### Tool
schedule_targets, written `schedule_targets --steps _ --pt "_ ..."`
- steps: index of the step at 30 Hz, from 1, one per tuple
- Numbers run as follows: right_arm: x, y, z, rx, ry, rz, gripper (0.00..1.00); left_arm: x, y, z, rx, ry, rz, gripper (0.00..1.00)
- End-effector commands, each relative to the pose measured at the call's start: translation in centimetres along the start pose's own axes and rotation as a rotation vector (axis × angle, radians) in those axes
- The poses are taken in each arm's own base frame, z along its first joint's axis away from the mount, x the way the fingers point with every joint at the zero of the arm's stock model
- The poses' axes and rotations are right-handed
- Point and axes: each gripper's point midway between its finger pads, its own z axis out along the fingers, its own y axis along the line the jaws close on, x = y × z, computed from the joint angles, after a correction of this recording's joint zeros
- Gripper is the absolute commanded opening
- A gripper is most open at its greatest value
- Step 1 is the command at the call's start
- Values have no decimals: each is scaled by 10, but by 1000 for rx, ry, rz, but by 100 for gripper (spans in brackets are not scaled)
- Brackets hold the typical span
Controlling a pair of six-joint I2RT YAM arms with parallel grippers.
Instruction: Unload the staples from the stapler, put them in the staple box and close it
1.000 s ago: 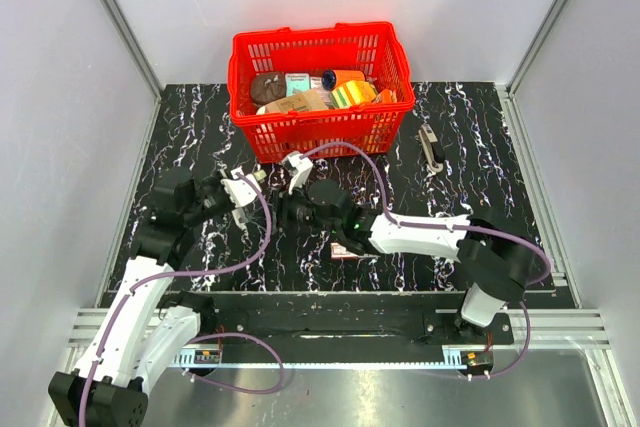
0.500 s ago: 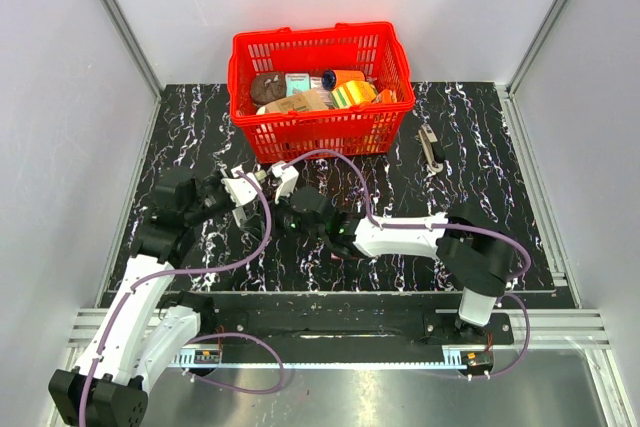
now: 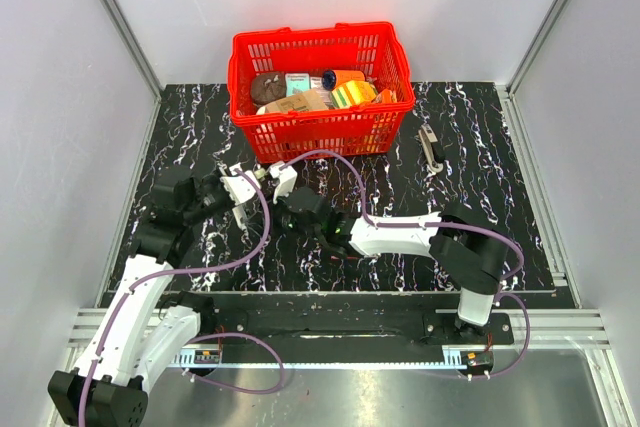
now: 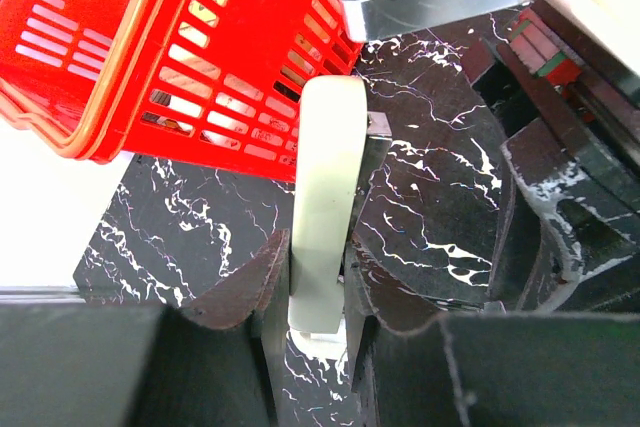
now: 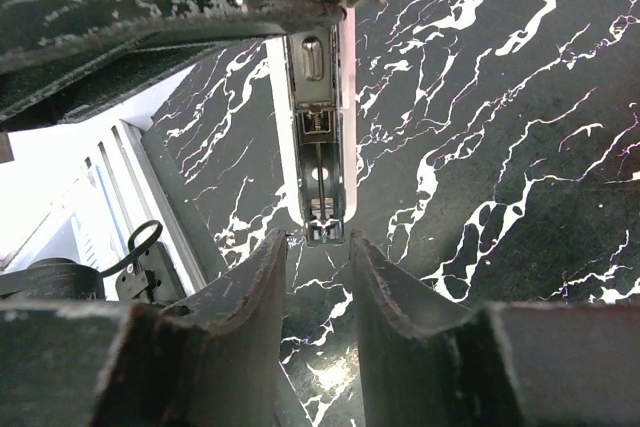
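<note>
End of stapler (image 5: 318,137) beside right claw (image 5: 318,240)

Two arms (left arm (image 3: 135,302), right arm (image 3: 400,235)), each with one gripper (left gripper (image 4: 320,277), right gripper (image 5: 318,257)). Two staplers (image 4: 325,207). One red basket (image 3: 320,132), holding at least five packaged items, exact count unclear. One of the staplers lies apart.

Right end effector (image 5: 312,247) slid toward 8 o'clock over the black marbled surface (image 3: 180,137), now right at the free end of the slim pale-topped stapler with silvery metal strip (image 5: 318,147). Right elbow (image 3: 468,245) swung toward 9 o'clock.
</note>
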Motion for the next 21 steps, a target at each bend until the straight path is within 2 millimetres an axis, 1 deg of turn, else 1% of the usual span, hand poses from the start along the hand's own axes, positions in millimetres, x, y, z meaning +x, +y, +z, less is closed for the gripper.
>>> schedule_targets --steps 1,11,16,20,21 --pt "-24 14 4 -22 -63 -15 34 -33 19 -9 -47 -85 35 0" --pt "-27 15 2 -21 -67 -22 22 -28 13 -8 -31 -84 42 0" --pt "-29 14 2 -17 -73 -25 14 -27 11 -8 -25 -80 43 0" --pt "-31 14 -1 -15 -76 -24 11 -18 8 -6 -22 -56 58 0" --pt "-31 14 -3 -13 -79 -27 11 -12 6 -4 -18 -40 58 0"
